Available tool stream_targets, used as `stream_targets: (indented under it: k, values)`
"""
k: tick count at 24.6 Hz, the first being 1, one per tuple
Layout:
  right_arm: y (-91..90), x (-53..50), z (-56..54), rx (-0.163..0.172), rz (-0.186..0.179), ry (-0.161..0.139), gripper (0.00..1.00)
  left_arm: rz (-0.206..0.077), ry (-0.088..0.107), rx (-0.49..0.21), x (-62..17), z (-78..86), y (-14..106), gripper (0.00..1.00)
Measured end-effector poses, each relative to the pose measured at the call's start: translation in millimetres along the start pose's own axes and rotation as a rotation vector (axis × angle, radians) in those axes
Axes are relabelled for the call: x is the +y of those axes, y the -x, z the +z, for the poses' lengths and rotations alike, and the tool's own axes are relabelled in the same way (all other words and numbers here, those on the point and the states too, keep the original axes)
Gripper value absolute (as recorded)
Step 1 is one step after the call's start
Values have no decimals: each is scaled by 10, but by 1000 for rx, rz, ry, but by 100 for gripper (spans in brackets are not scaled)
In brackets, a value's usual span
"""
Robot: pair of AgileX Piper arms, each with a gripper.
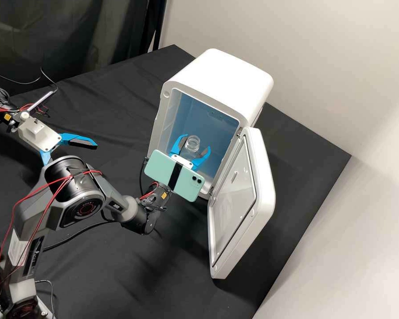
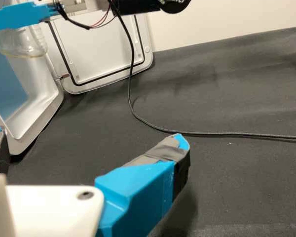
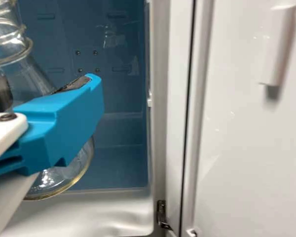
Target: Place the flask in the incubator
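High view: one flask (image 1: 192, 142) is seen at frame centre, clamped by the right gripper (image 1: 193, 149) in the mouth of one incubator (image 1: 226, 79), its door (image 1: 239, 199) swung wide. At left, the left gripper (image 1: 70, 151) is spread apart, holding nothing. Several cables are shown by the left wrist view. Print on an arm (image 1: 115, 206) is too small to be read.

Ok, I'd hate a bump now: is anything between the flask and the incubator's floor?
Nothing visible. The door hangs wide open to one side, the right claw holds the flask in the incubator's opening, and the blue chamber under and behind it looks bare.
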Motion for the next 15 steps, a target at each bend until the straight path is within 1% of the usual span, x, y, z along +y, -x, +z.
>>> stream_targets:
  k: [1,3,5,10,12,15]
  values:
    - [-18,-33,14,-1,-9,-4,0,0,0,0,0,0,0,100]
    - [-34,-65,45,-7,-14,-10,0,0,0,0,0,0,0,100]
    - [-68,-121,96,-16,-23,-21,0,0,0,0,0,0,0,100]
    - [-146,-233,183,-23,-46,-35,0,0,0,0,0,0,0,100]
    - [-163,-275,228,-31,-55,-41,0,0,0,0,0,0,0,100]
    - [-199,-314,297,-39,-61,-46,0,0,0,0,0,0,0,100]
